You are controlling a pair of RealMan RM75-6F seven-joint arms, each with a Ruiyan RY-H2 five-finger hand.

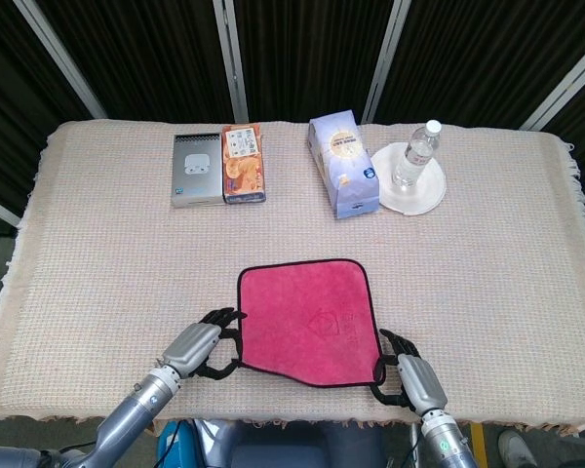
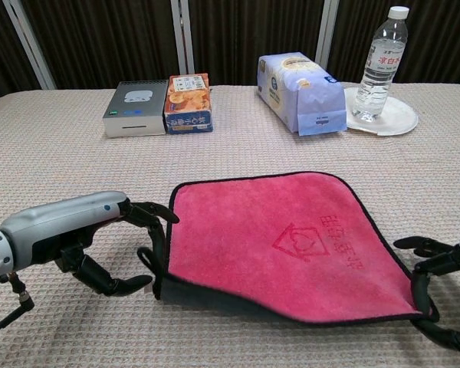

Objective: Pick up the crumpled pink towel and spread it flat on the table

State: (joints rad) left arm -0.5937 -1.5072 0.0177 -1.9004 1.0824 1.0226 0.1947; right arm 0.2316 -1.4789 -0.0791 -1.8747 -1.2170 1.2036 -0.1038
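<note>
I am lowering the near edge of the square pink towel with dark piping (image 1: 307, 322), and the job now, as I judge it, is to set that edge down without dragging it back into a wrinkle. My left hand (image 1: 200, 346) pinches the near-left corner between thumb and fingers; my right hand (image 1: 407, 375) pinches the near-right corner the same way, though in the chest view most of that hand is cut off by the frame, so I read the pinch mainly from the head view. To do this well I would keep both corners at one height and gently apart so the hem stays taut, let the cloth touch the beige woven tablecloth (image 1: 107, 263), and only then open my fingers and slide them out sideways, not upward.

The towel lies between my two hands and stretches away from them, its far half already flat on the table. The near hem sits slightly raised, the towel's dark grey underside showing below it in the chest view.
</note>
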